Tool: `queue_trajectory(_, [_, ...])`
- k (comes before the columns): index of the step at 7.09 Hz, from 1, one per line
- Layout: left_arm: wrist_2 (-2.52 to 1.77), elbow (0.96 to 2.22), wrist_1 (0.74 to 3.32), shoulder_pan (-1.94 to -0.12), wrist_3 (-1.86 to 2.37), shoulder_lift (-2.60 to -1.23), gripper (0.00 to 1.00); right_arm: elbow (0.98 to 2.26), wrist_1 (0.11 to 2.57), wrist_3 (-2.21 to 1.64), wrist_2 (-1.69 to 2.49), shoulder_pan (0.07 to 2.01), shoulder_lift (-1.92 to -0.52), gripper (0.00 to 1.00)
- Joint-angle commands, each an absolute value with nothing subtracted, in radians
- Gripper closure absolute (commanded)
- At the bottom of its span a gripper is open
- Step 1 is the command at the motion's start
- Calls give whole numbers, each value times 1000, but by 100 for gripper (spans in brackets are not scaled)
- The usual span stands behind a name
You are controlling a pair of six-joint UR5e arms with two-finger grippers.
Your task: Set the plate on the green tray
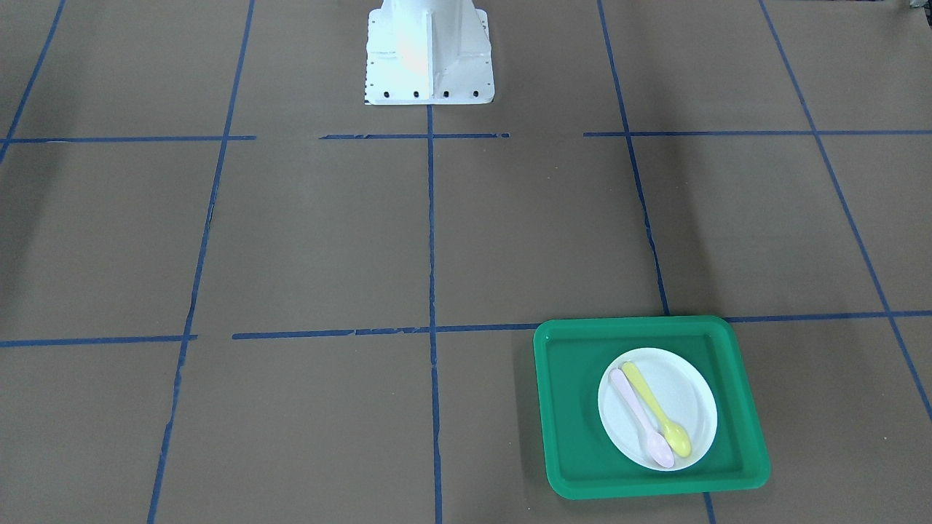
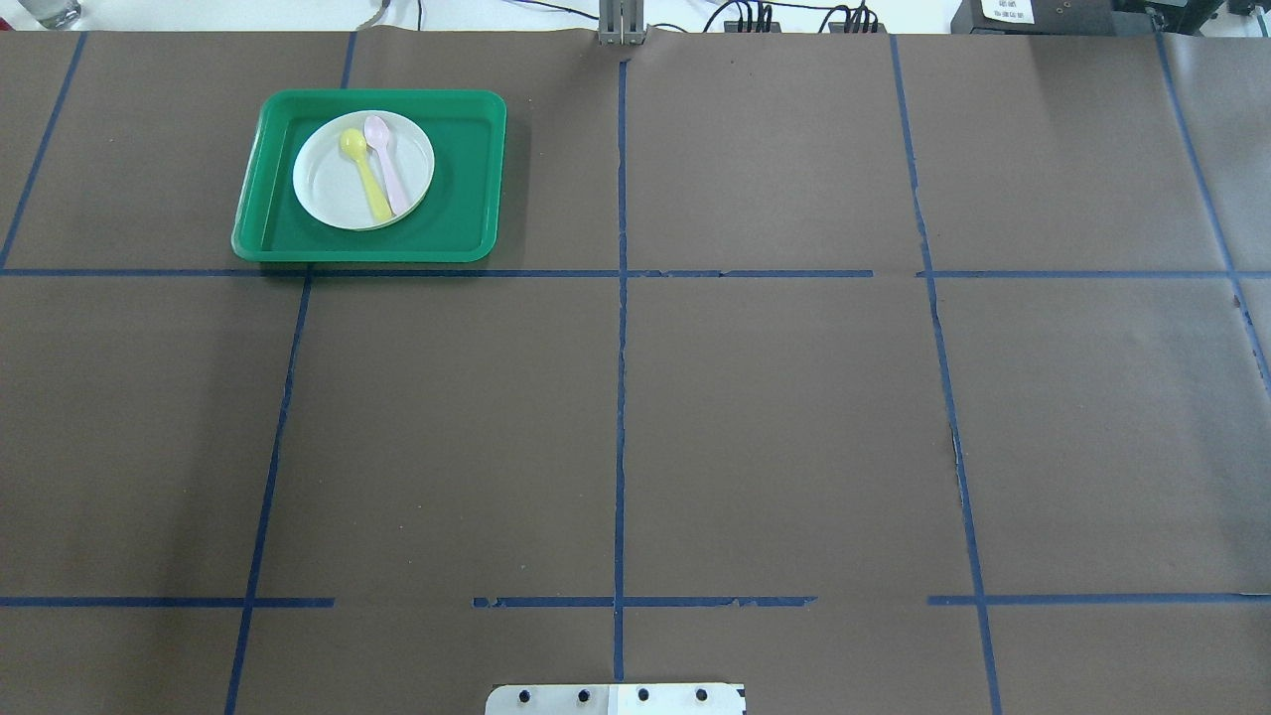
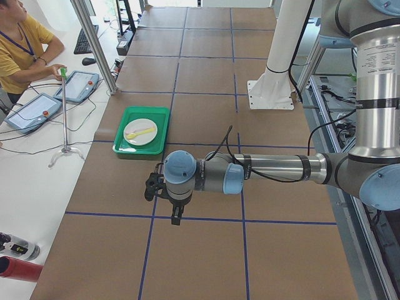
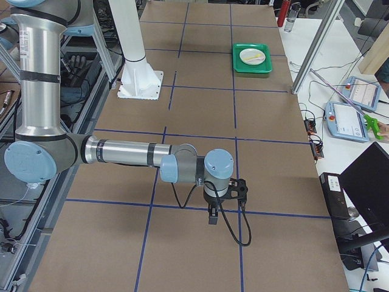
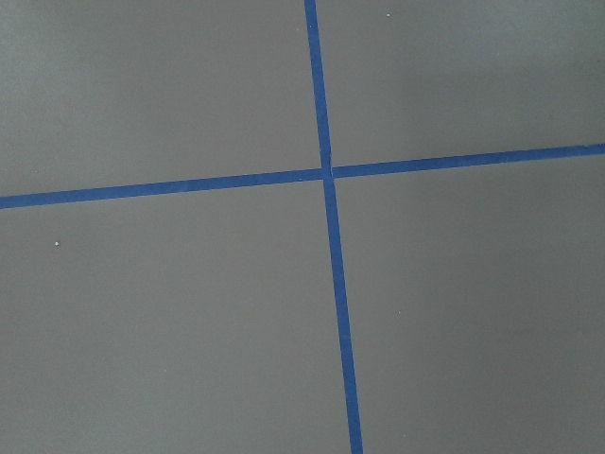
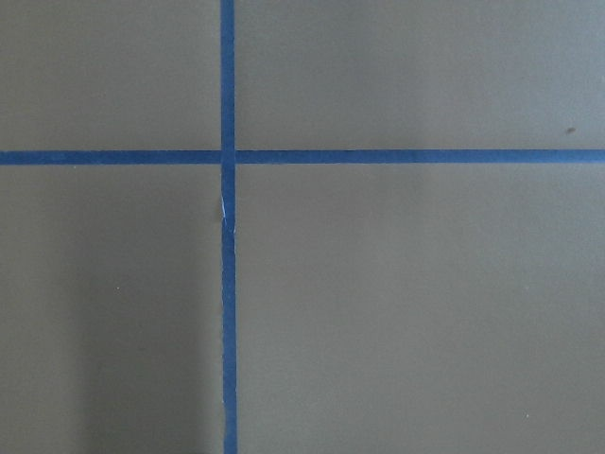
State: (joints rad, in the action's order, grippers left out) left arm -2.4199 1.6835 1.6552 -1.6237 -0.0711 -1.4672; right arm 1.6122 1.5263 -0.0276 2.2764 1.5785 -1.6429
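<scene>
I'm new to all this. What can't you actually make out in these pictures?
- Left gripper: seen only in the exterior left view, too small to tell whether its fingers are open or shut.
- Right gripper: the same, only in the exterior right view.
- Both arms: outside the overhead and front-facing views.
- Plate: the strips under the pink spoon and yellow spoon are covered.
- Wrist views: only brown paper and blue tape.

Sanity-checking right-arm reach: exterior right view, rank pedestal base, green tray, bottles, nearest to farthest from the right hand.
From the right hand:
1. pedestal base, robot's side, mid-table.
2. green tray, farther along, operators' side.
3. bottles, off the table's far end.
</scene>
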Motion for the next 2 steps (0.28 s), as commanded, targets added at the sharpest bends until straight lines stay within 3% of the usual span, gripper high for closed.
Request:
queue_trajectory(1, [-2419, 1692, 1655, -1637, -72, -1476, 0, 1612, 1526, -28, 2276, 1578, -1643, 0])
queue_trajectory(2, [-2419, 1692, 1655, -1641, -71, -1479, 0, 1612, 1526, -28, 2276, 1578, -1643, 0])
